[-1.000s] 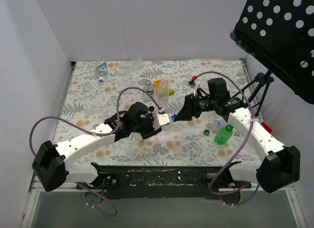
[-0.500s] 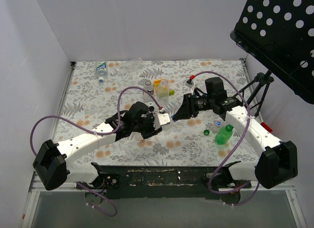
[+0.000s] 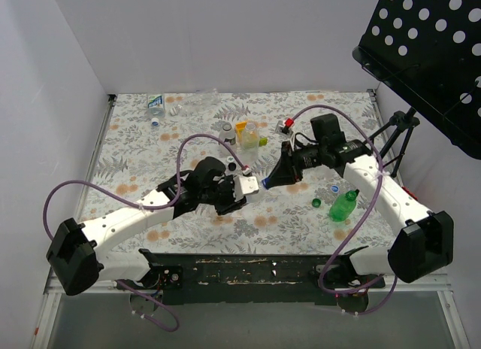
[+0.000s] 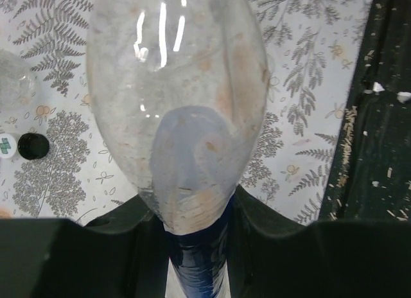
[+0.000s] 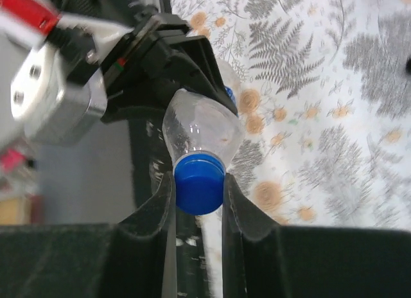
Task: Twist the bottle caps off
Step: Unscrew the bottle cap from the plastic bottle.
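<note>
A clear bottle [image 4: 176, 105] is held off the table, lying roughly level, with my left gripper [image 4: 196, 246] shut on its body. In the top view this bottle [image 3: 250, 185] lies between the two arms, and my left gripper [image 3: 239, 189] grips it from the left. Its blue cap [image 5: 199, 182] sits between the fingers of my right gripper [image 5: 198, 205], which touch it on both sides. My right gripper [image 3: 269, 179] meets the bottle's neck from the right.
A green bottle [image 3: 343, 205], a green cap [image 3: 316, 203] and a blue cap [image 3: 334, 189] lie under the right arm. A yellowish bottle [image 3: 248, 133] stands mid-table; a blue-labelled bottle [image 3: 155, 102] lies at the back left. A black perforated stand [image 3: 428, 48] overhangs the right side.
My right gripper has moved slightly left onto the bottle's neck and closed from wide apart onto the blue cap. The left gripper has kept its hold on the bottle.
</note>
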Controlling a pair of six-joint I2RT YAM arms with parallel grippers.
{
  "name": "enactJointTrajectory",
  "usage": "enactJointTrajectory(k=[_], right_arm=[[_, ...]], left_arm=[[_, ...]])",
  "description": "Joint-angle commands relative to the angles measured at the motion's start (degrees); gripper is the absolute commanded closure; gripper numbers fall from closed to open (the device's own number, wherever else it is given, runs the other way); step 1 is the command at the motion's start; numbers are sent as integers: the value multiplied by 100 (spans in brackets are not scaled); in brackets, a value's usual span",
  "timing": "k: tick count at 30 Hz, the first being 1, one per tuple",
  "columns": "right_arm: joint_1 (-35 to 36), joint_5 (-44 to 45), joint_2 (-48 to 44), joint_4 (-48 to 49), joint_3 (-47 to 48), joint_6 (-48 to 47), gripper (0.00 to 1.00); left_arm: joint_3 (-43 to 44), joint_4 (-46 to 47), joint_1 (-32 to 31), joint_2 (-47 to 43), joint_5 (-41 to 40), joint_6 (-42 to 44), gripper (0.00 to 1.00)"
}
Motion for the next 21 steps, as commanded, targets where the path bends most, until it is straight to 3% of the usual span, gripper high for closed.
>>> enactJointTrajectory(k=[1, 4, 8, 15, 21], right_arm=[[279, -1295, 323, -2654, 1367, -4666, 99], [692, -955, 1025, -4993, 2642, -7734, 99], [1237, 90, 852, -4895, 2769, -8910, 99], [1642, 672, 650, -4973, 3076, -9641, 99], [1660, 979, 175, -4693, 2700, -9862, 99]], left_arm=[[-110, -13, 17, -574, 944, 334, 82], [-111, -189, 61, -750, 1481, 432, 81], [-58, -505, 210, -820, 2087, 546, 81], [100, -910, 482, -803, 2423, 721, 81], [258, -989, 588, -637, 2677, 897, 80]])
